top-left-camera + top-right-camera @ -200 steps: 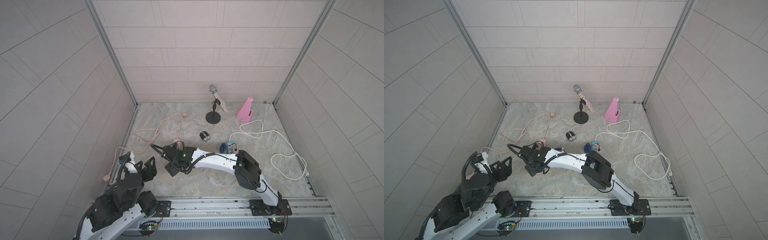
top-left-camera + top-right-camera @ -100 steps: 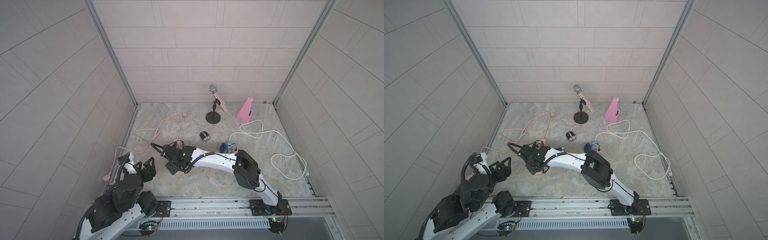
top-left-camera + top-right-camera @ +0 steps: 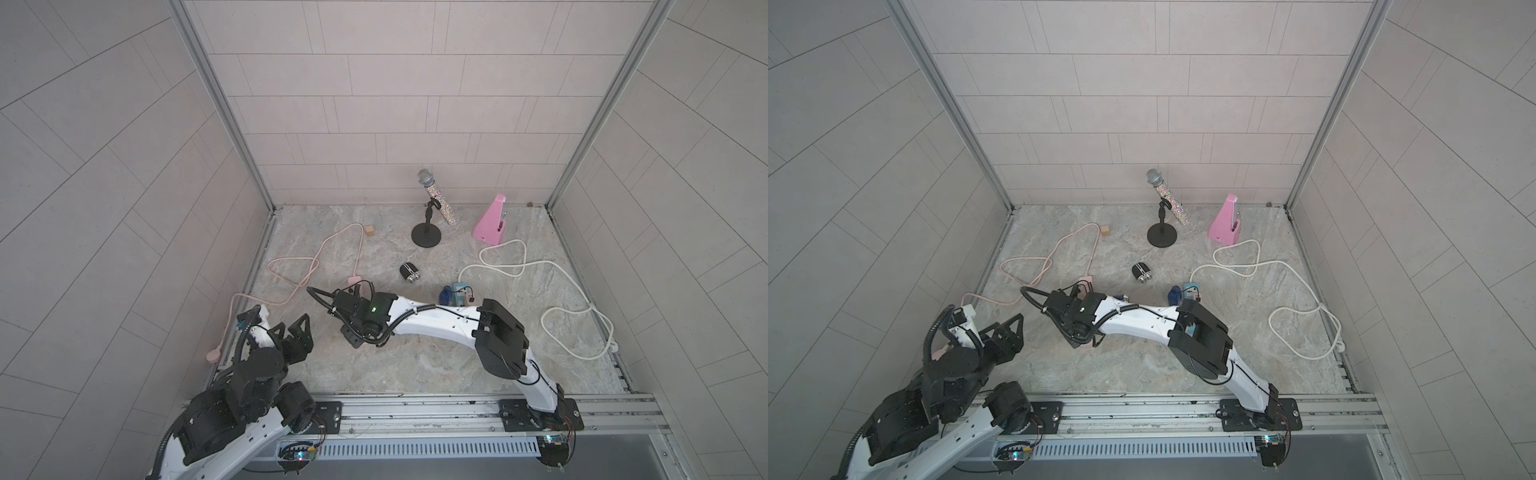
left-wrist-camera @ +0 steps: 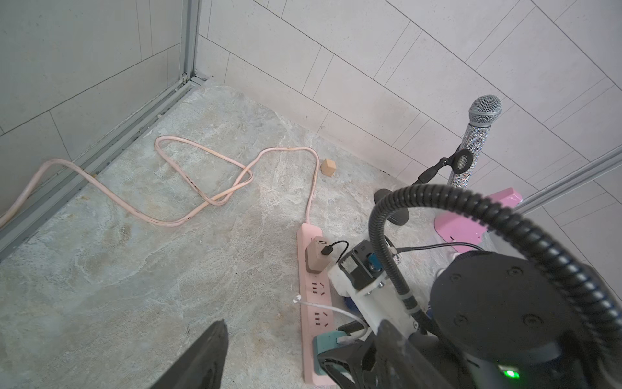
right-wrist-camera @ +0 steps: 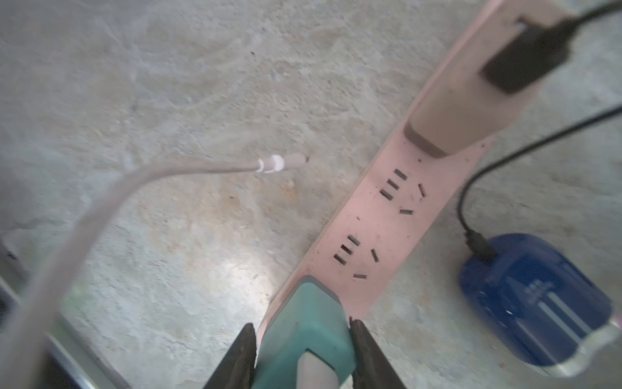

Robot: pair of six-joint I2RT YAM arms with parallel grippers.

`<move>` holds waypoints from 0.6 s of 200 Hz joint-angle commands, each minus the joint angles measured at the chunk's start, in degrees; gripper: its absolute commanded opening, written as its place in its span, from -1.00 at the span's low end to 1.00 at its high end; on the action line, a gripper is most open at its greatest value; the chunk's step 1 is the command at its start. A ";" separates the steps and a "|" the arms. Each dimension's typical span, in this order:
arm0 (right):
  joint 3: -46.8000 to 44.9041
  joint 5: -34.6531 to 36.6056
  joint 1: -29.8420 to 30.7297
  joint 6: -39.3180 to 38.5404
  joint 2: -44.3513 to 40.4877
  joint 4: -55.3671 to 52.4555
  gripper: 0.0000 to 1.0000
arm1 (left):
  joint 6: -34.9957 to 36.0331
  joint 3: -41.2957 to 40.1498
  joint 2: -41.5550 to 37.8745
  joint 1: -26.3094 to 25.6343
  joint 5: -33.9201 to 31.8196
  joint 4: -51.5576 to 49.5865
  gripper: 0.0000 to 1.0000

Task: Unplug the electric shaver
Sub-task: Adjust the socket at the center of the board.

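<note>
A pink power strip (image 5: pixel 387 215) lies on the stone floor. On its far end sits a beige adapter (image 5: pixel 451 111) with a black USB cable (image 5: pixel 471 188) running to the blue electric shaver (image 5: pixel 535 303), which lies beside the strip. At the strip's near end is a teal adapter (image 5: pixel 303 330). My right gripper (image 5: pixel 303 340) is shut on it, one finger against each side. In both top views the right wrist (image 3: pixel 365 316) (image 3: pixel 1079 316) hides this grip. My left gripper (image 3: pixel 291 332) (image 4: pixel 303 323) hangs open and empty at the front left.
A loose white cable tip (image 5: pixel 269 164) hovers left of the strip. The strip's pink cord (image 3: pixel 316 266) loops towards the left wall. Further back stand a microphone on a stand (image 3: pixel 428 232), a pink metronome (image 3: pixel 492 224), a small black cylinder (image 3: pixel 409 272) and a wooden cube (image 3: pixel 369 231). A white cord (image 3: pixel 552 291) coils at the right.
The right gripper's jaws have closed in onto the teal adapter. The right arm has barely shifted and the left arm has stayed still.
</note>
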 commanded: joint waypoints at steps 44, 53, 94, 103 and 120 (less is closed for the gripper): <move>-7.83 9.51 -1.35 -2.08 -5.35 -4.79 -0.28 | 0.42 -1.45 2.52 -0.15 1.11 3.38 0.47; -8.58 10.05 -1.35 -2.11 -5.99 -4.96 -0.28 | 0.42 -1.54 2.69 -0.09 1.18 3.56 0.47; -11.79 14.19 -1.43 -2.65 -10.14 -6.14 -0.16 | 0.60 -1.98 4.48 -0.10 1.85 5.34 0.47; -12.40 15.36 -1.37 -2.62 -10.84 -6.69 -0.13 | 0.77 -2.05 4.96 -0.11 2.15 5.80 0.47; -13.60 17.03 -1.53 -2.30 -11.70 -7.46 0.02 | 0.95 -2.24 5.81 -0.11 2.55 6.60 0.47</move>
